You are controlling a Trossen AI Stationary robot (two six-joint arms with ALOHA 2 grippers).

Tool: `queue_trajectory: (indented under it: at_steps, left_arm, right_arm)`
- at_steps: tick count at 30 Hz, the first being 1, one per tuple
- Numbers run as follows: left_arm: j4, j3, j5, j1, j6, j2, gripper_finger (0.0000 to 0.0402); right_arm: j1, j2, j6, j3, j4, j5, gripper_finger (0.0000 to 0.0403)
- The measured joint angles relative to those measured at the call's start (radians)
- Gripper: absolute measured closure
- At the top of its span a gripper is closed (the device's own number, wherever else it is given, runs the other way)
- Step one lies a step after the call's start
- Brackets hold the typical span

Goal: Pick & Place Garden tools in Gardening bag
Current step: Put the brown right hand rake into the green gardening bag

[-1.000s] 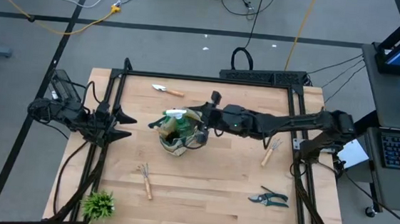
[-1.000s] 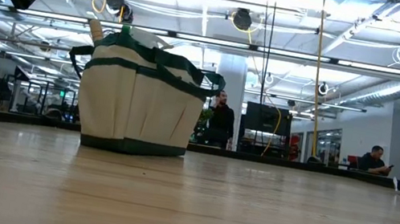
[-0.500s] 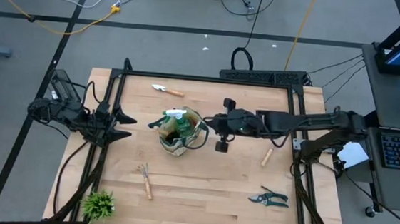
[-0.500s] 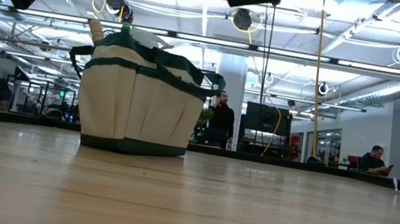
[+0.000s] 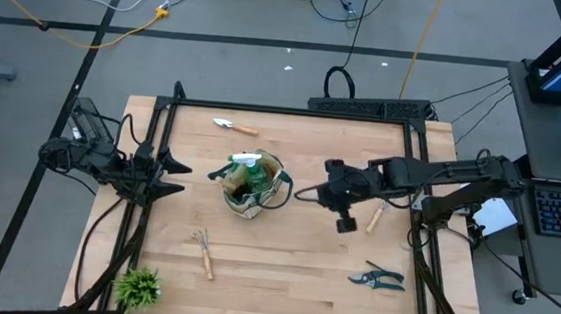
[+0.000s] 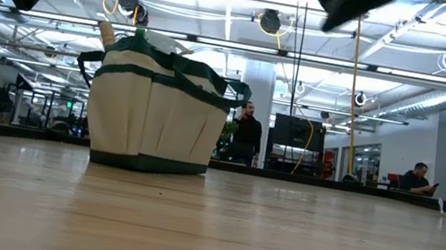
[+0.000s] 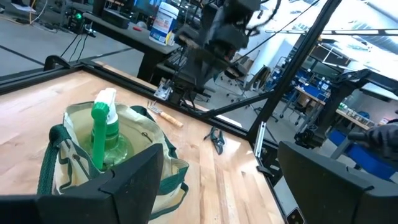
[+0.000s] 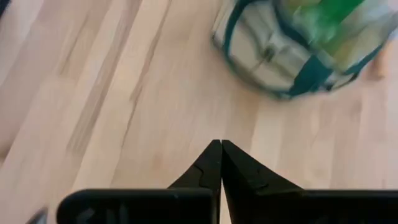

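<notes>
Gardening bag, bottle inside

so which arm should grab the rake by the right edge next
Right. The right gripper hangs empty over mid-table, its arm passing beside that rake, while the left gripper waits beyond the gardening bag.

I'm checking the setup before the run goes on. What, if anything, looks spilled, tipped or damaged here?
Nothing stands out. The gardening bag stands upright with the green spray bottle upright inside. The trowel, the rake and the pruning shears lie flat on the table, apart from one another. The right claw is shut and empty.
</notes>
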Motion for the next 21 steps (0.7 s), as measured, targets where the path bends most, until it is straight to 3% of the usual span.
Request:
queue_trajectory:
  at_steps: [21]
  left_arm:
    - [-0.004, 0.0, -0.003, 0.0, 0.194, 0.0, 0.0078]
  right_arm:
    - [0.163, 0.0, -0.038, -0.046, -0.454, -0.076, 0.0402]
